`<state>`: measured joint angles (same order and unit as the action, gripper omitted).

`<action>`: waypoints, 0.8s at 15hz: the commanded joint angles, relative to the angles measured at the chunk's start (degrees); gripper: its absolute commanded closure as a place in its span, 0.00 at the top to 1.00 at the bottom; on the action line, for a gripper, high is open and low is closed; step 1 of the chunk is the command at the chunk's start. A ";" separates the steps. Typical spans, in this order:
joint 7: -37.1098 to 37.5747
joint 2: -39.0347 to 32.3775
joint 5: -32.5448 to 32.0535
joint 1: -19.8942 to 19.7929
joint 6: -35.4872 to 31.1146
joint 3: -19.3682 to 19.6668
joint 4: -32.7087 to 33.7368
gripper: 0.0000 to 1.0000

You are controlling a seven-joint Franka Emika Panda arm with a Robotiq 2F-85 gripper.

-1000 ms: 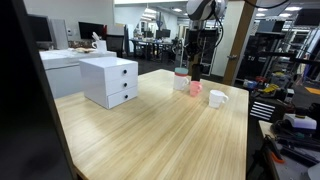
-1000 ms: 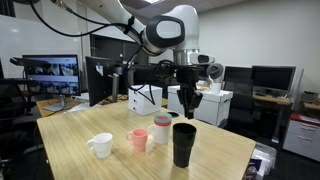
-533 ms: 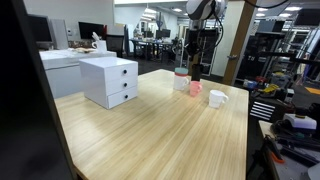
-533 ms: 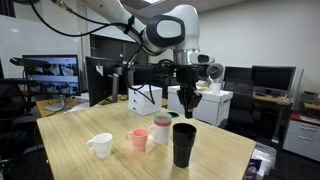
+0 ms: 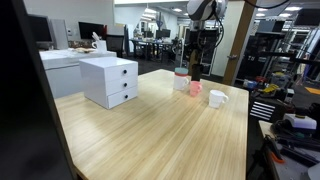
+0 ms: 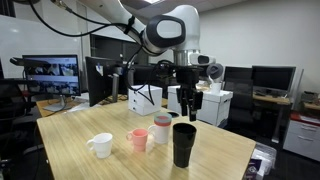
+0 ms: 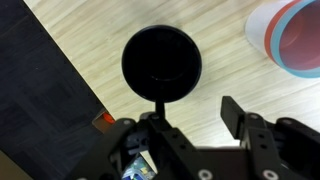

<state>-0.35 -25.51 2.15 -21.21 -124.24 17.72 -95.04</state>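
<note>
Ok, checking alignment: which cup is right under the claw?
The tall black cup, the only dark one; the claw hangs directly above it. The pink cup and white mug stand aside.

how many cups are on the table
4: black cup below the claw, red-rimmed white cup beside it, then pink cup, then white mug at the row's end.

White drawer unit (image 5: 110, 80), white mug (image 5: 217, 98), pink cup (image 5: 195, 88)

Matt black cup (image 6: 184, 145); wood-grain table (image 6: 75, 150)
</note>
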 commanded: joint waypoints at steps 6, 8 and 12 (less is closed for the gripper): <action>0.72 1.52 1.13 -0.93 0.38 -0.81 -2.33 1.00; 0.56 1.85 1.02 -0.64 0.28 -1.10 -3.50 1.00; 0.34 0.69 1.21 -0.74 0.67 -1.50 -4.72 1.00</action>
<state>-0.32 -25.53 2.79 -21.56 -124.21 16.74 -97.91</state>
